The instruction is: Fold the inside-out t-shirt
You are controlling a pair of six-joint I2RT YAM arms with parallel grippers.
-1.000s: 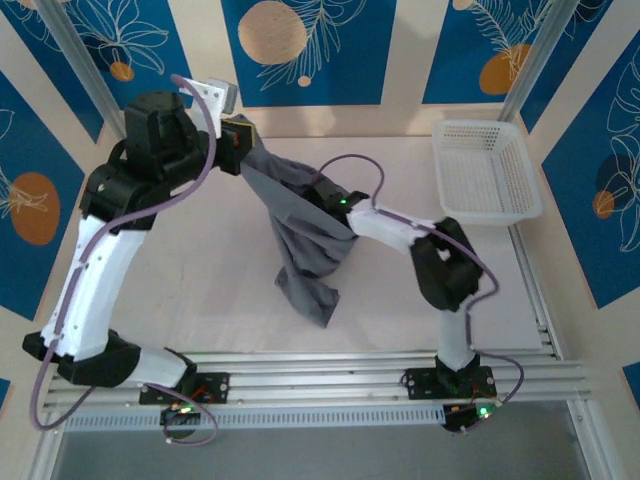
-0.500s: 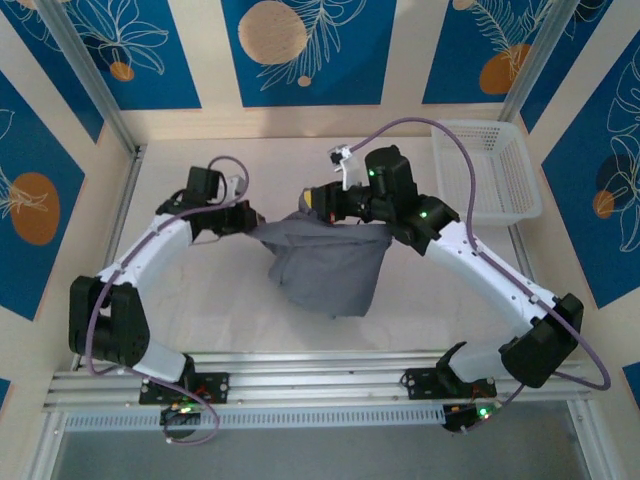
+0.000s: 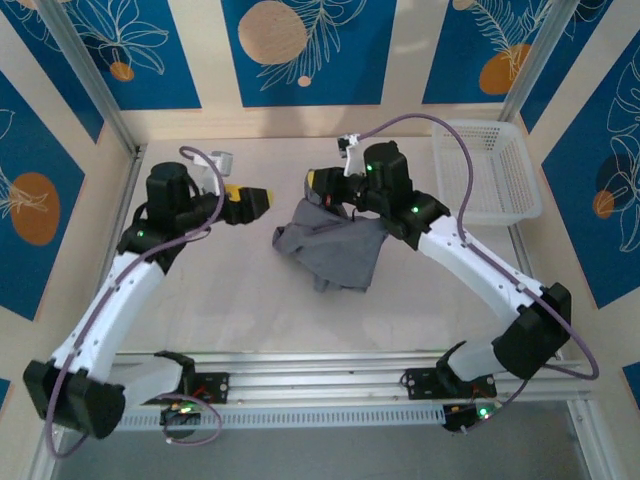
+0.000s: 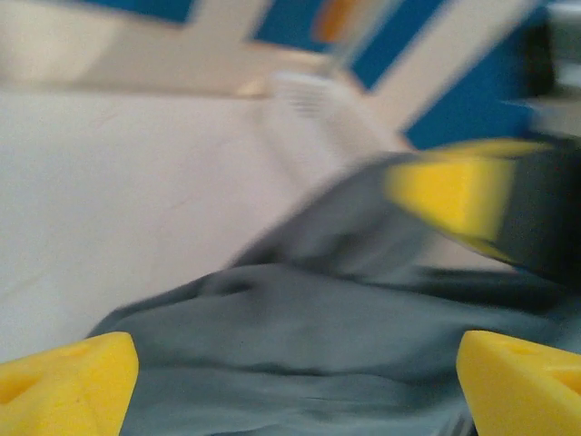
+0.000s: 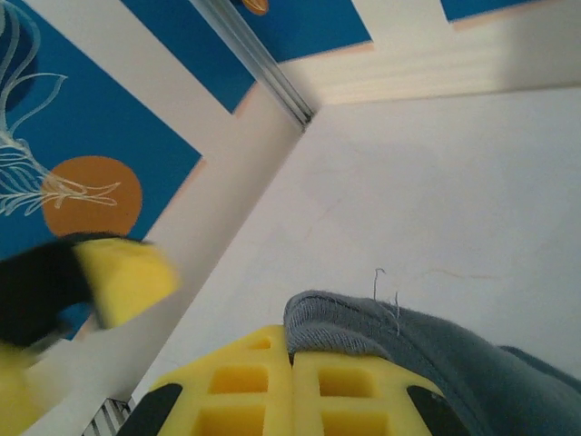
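Your t-shirt (image 3: pixel 335 250) hangs bunched from the right gripper above the surface (image 3: pixel 220 290) with no fold laid yet, so flattening it and every fold remain. The right gripper (image 5: pixel 292 359) has its jaws pressed together, pinching a hem edge. The left gripper (image 3: pixel 258 203) sits just beside the cloth, and its jaws look spread, though that wrist view is blurred.

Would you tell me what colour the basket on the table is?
The basket is white, clearest in the top view.
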